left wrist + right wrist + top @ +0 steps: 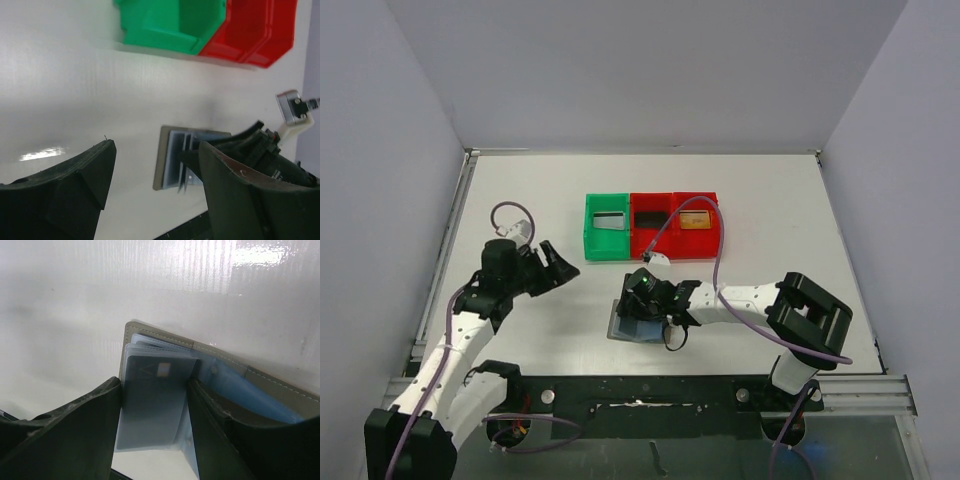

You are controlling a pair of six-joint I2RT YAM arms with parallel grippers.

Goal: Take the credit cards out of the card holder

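Right gripper [155,385]: jaws part-open, clamped on two long edges of silvery-grey card [150,415]. Near end of card blurred. Pale-blue layers behind it: cards or pockets, cannot tell. Card long axis runs along fingers, chip end toward card holder [225,365]. Holder lies open on table [520,200], just before bins [695,245], mostly hidden under gripper from above. Left gripper [552,265]: spread wide, empty, well left of holder.

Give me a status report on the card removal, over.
Left pincer open, empty, hovering aside. Right pincer straddling a card in the open card holder; grip unclear. Nothing blocking it.
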